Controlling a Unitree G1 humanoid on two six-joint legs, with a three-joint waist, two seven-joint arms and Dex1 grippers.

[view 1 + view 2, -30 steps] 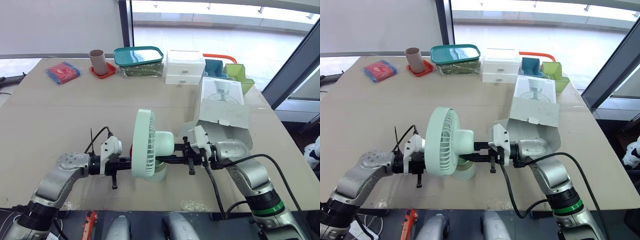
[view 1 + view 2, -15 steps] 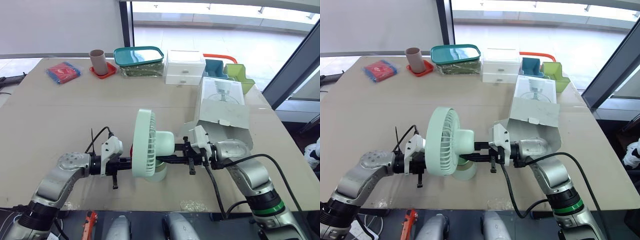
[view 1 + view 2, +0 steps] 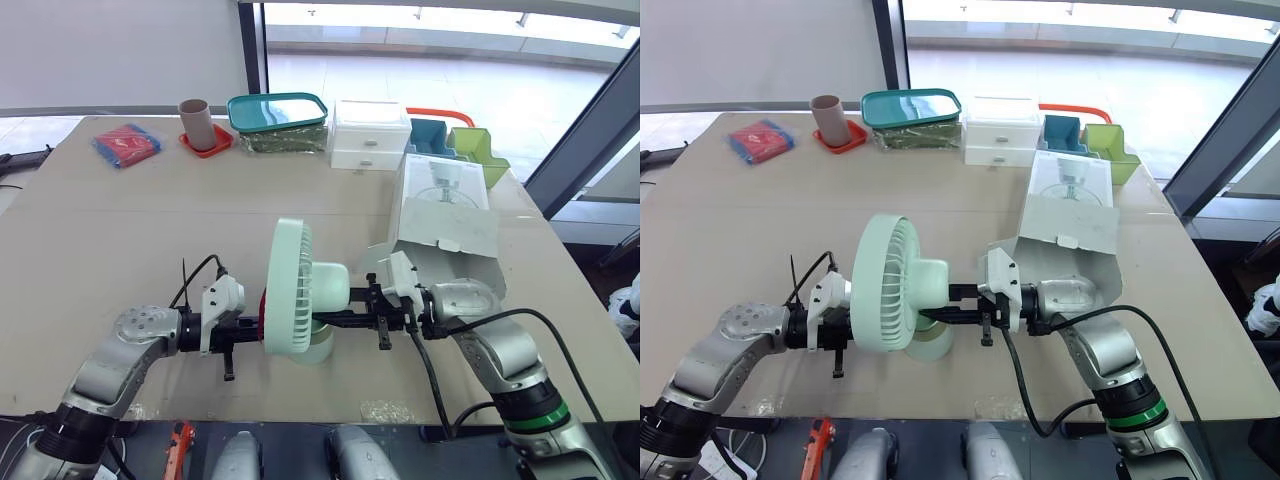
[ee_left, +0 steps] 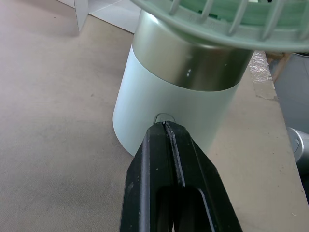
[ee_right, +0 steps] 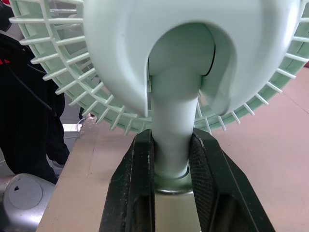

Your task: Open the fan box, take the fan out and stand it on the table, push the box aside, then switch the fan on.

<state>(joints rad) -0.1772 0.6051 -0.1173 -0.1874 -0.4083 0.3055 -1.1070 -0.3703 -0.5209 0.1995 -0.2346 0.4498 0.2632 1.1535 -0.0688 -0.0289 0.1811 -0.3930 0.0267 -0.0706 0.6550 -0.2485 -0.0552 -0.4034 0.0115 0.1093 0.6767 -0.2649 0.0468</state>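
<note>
Mint-green fan (image 3: 300, 290) stands at the near edge of the worktop (image 3: 120, 240), box (image 3: 445, 215) off right, right tool (image 5: 172, 141) clamped on its neck (image 5: 171, 111), left tool (image 4: 165, 126) pinched shut against the base button (image 4: 164, 117), so I'd press straight in while that grip braces it.

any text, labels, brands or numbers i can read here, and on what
No words or numbers are readable.
fan box: printed picture on its top, any lettering too small to read.
red packet: print too blurred to read.
fan: faint ring mark on its base, no letters.
</note>
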